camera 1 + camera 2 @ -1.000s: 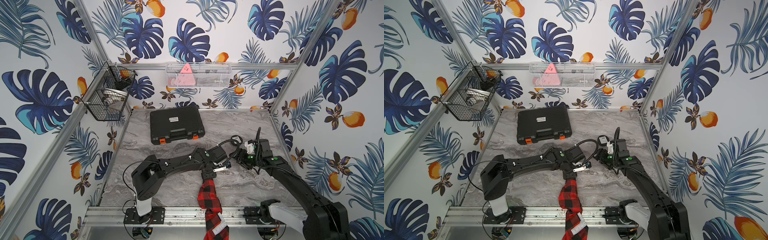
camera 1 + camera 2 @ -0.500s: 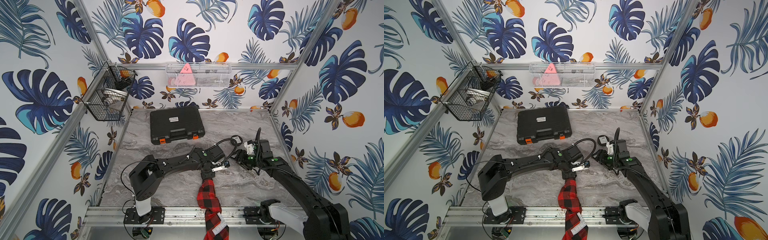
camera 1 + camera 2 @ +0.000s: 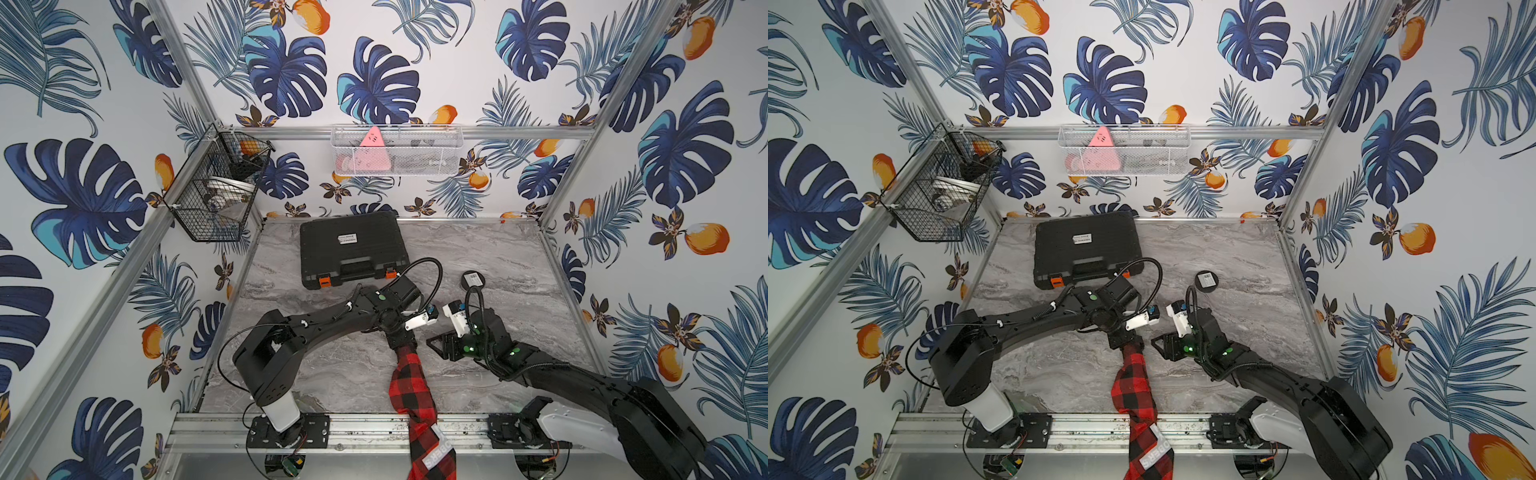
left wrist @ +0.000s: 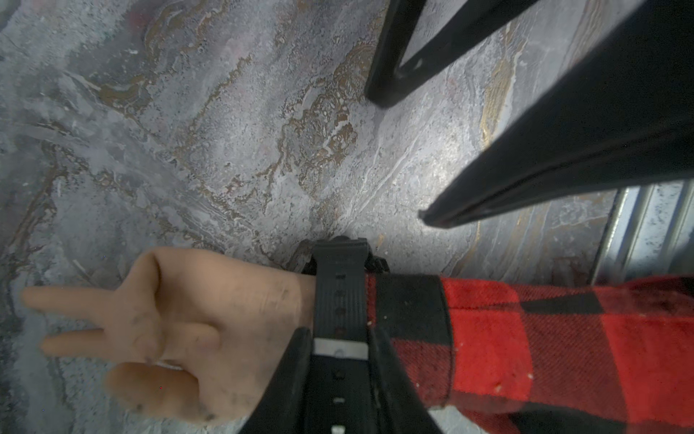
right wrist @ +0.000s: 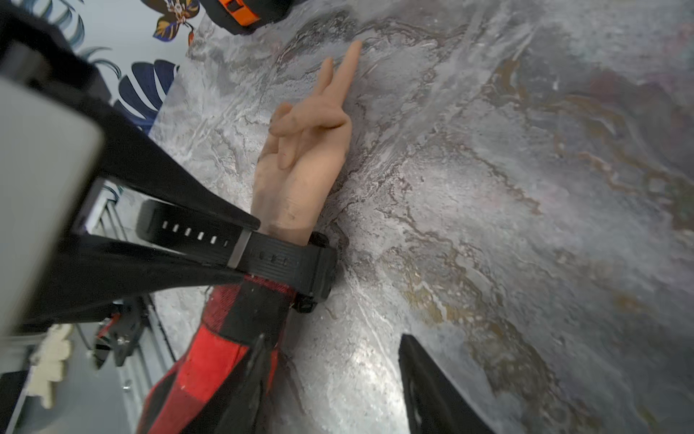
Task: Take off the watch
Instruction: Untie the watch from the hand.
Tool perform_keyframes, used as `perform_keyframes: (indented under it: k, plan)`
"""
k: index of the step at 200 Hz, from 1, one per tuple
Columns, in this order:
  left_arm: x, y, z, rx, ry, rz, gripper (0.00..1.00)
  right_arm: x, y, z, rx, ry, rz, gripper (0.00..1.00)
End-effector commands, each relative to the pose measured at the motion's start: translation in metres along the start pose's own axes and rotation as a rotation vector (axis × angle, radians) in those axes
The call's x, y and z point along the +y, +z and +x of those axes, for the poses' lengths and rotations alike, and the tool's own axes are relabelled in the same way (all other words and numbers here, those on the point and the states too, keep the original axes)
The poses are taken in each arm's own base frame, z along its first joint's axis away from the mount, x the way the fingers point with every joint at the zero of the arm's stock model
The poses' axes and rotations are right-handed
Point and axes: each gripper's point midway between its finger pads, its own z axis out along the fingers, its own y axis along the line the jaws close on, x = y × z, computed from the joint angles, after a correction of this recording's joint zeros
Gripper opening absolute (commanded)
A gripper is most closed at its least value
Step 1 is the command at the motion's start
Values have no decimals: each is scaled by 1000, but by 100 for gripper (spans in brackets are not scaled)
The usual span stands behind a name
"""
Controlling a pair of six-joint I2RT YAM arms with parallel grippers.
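Grey marbled tabletop [image 3: 519, 257] floors a cell walled on three sides by leaf-print panels, with an aluminium rail [image 3: 361, 428] along its near edge. Over that rail a red-and-black plaid sleeve [image 3: 409, 386] reaches to a beige mannequin wrist [image 4: 263, 300] lying on the stone. The small all-black wristwatch [image 4: 340, 297] is strapped around this wrist. The left hand [image 4: 338, 334] is clamped on the strap's loose tail. Just right of it, the right hand [image 5: 332, 340] stands open and empty, its tips near the watch but apart from it. Bare stone lies open on both sides. Farther off sit a black round puck [image 3: 473, 279] with a white label and a black plastic tool case [image 3: 353, 249].
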Motion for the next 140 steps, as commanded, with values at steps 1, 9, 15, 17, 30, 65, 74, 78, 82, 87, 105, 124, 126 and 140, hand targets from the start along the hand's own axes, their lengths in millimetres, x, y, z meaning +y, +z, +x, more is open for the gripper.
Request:
perform_keyframes:
  k: [1, 9, 15, 17, 30, 65, 74, 78, 82, 87, 105, 124, 126, 140]
  plan:
    - [-4, -2, -11, -59, -11, 41, 20, 15, 3, -37, -239, -248, -17, 53]
    - [-5, -1, -10, -55, -14, 45, 20, 16, 5, -33, -268, -286, -21, 51]
    - [-4, -1, -11, -56, -16, 47, 20, 16, 5, -31, -292, -309, -27, 50]
    - [-4, -1, -11, -57, -17, 48, 20, 16, 6, -30, -295, -316, -27, 50]
    - [-4, 0, -10, -58, -24, 53, 20, 18, 9, -24, -315, -364, -40, 47]
    - [-3, 2, -8, -49, -33, 62, 20, 24, 14, -13, -351, -435, -65, 42]
    - [-4, 3, -8, -47, -35, 65, 20, 28, 13, -14, -366, -443, -75, 42]
    - [-4, 4, -8, -48, -36, 68, 20, 29, 14, -13, -368, -447, -81, 42]
    - [-4, 4, -9, -49, -37, 69, 20, 31, 14, -14, -371, -453, -85, 42]
    - [-5, 4, -9, -50, -39, 73, 20, 32, 15, -15, -375, -456, -84, 42]
    - [-6, 6, -12, -54, -43, 91, 20, 34, 20, -16, -371, -463, -60, 41]
    - [-8, 9, -13, -49, -51, 109, 20, 36, 25, -17, -367, -481, -40, 40]
    - [-8, 9, -13, -49, -51, 110, 20, 35, 25, -18, -369, -480, -35, 40]
    - [-9, 10, -15, -52, -51, 120, 20, 32, 27, -21, -372, -481, -2, 37]
